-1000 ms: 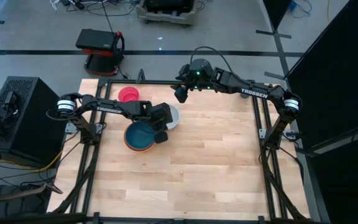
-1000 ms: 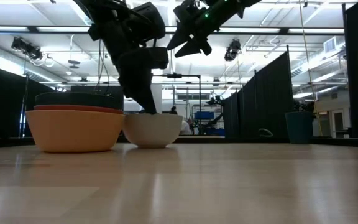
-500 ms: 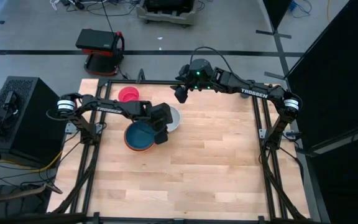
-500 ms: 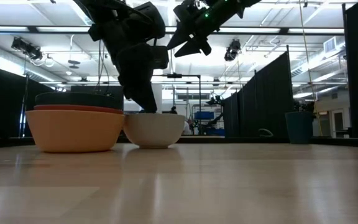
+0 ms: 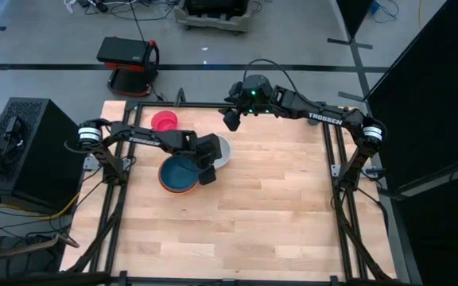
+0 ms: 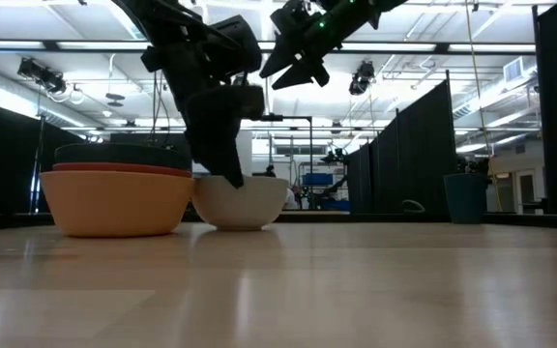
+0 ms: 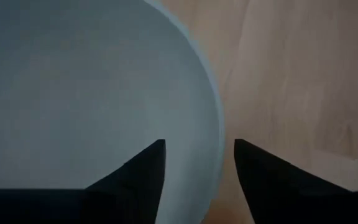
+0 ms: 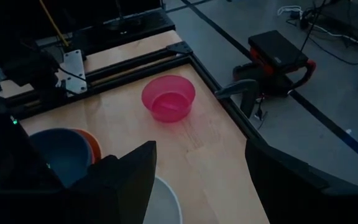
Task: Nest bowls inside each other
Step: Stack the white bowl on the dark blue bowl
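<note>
You have teal, red and orange bowls stacked [image 5: 178, 175] left of centre. The left gripper [image 7: 194, 165] straddles the white bowl's [image 5: 223, 151] rim, fingers apart, seemingly not clamped. The pink bowl [image 5: 164, 121] waits upper left; the right gripper [image 5: 230, 119] hangs open.

The high camera looks straight down on the whole worktop [image 5: 277, 206] and both arms. The low camera sits at worktop height, looking level across the wood into the room behind. The left wrist camera is pressed close over the pale white bowl [image 7: 92, 93], which the high and low views also show. The right wrist camera looks from higher up; it shares the pink bowl [image 8: 168, 98] with the high view.
</note>
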Controlling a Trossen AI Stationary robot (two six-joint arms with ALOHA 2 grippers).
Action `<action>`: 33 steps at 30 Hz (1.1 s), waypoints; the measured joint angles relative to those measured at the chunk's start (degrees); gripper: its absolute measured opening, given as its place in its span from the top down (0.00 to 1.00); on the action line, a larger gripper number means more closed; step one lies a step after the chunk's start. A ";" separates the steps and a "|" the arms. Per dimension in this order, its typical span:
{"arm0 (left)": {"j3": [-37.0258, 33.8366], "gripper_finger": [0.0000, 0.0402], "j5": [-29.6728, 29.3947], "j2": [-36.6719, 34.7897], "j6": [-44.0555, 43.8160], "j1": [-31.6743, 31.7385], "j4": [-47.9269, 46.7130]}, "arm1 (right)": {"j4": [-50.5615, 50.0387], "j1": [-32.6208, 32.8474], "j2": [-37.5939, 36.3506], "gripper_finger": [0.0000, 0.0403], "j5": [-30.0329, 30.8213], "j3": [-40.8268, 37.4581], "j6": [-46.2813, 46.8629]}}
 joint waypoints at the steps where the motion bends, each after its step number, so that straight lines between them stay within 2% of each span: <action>1: 0.00 0.73 -0.04 0.25 -0.03 0.00 -0.04 | 0.00 -0.02 0.00 0.42 -0.01 0.00 0.00; 4: 0.00 0.75 -0.13 1.05 -0.13 0.00 -0.19 | -0.01 -0.07 0.00 0.42 -0.02 0.00 0.00; 8: 0.24 0.95 -0.32 1.99 0.04 0.02 0.51 | -0.06 -0.07 0.00 0.42 -0.04 -0.02 0.00; 10: 0.26 0.98 -0.81 1.95 0.05 0.04 0.79 | -0.07 -0.07 0.00 0.42 -0.04 -0.02 0.00; 15: 3.45 1.00 -4.49 1.99 0.62 0.09 -1.51 | -0.32 -0.18 0.00 0.42 -0.13 -0.02 0.04; 33: 21.19 1.00 -8.50 1.22 6.18 1.36 -31.37 | -1.22 -4.05 0.00 0.42 -2.91 -0.02 1.95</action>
